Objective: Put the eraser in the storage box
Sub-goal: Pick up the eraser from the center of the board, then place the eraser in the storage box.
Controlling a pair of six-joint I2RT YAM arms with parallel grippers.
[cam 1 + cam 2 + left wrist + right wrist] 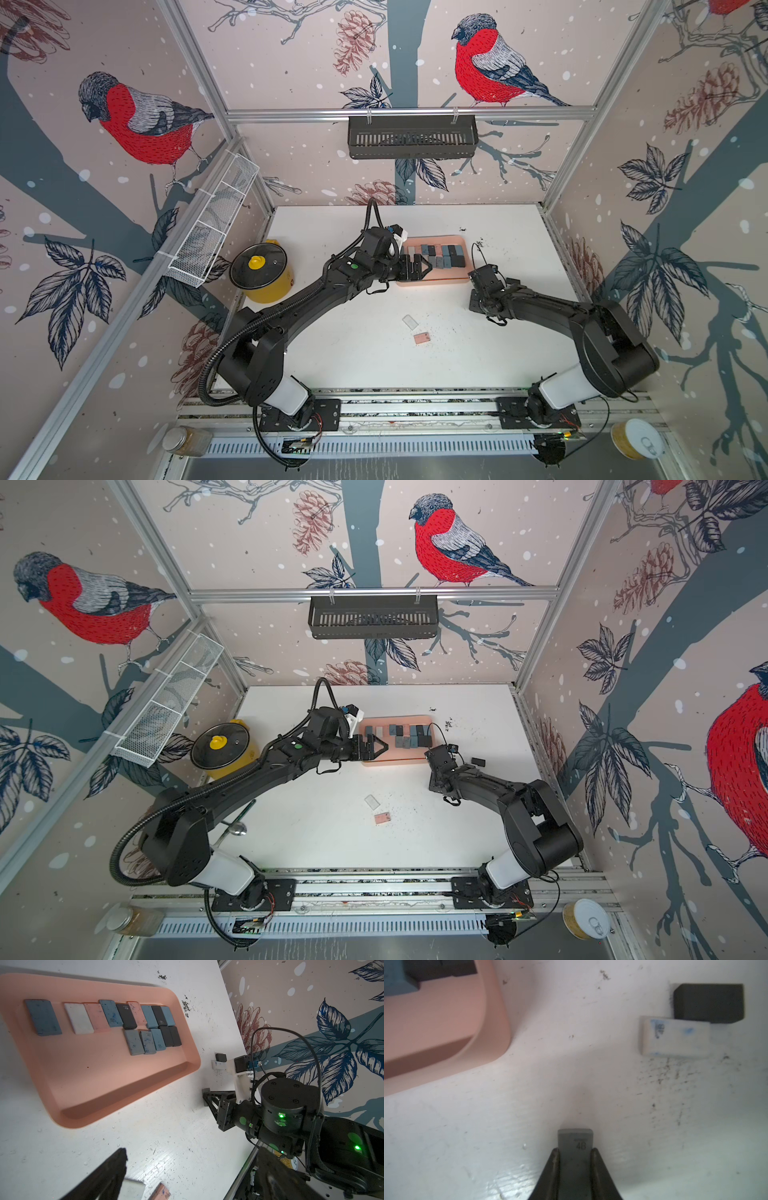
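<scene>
Clamped edge-on between both fingers of the right claw: grey eraser, a slim rectangular block with rounded corners, stamped "4B". Located outside the storage box, near one of its rounded corners, low at the white counter; contact with the surface not determinable. Left claw: spread wide, empty, above the end of the box nearer the left arm. Stamp legible in the right wrist view alone; claw tip hidden under the wrist in both top views. Best resolved in the left wrist view: tray erasers lying flat in two rows, blue, grey, black, white and pink, beside a bare stretch of salmon floor. Also outside the box: a blue-smudged white eraser just beside a black eraser. Shown whole in the top views alone: a plain white eraser and a pink eraser mid-counter, plus a yellow pot under a glass lid. Counter scuffed, strewn with dark crumbs. Walls papered with red-breasted birds; black slotted basket on the back rail, white mesh basket on the side rail by the left arm.
</scene>
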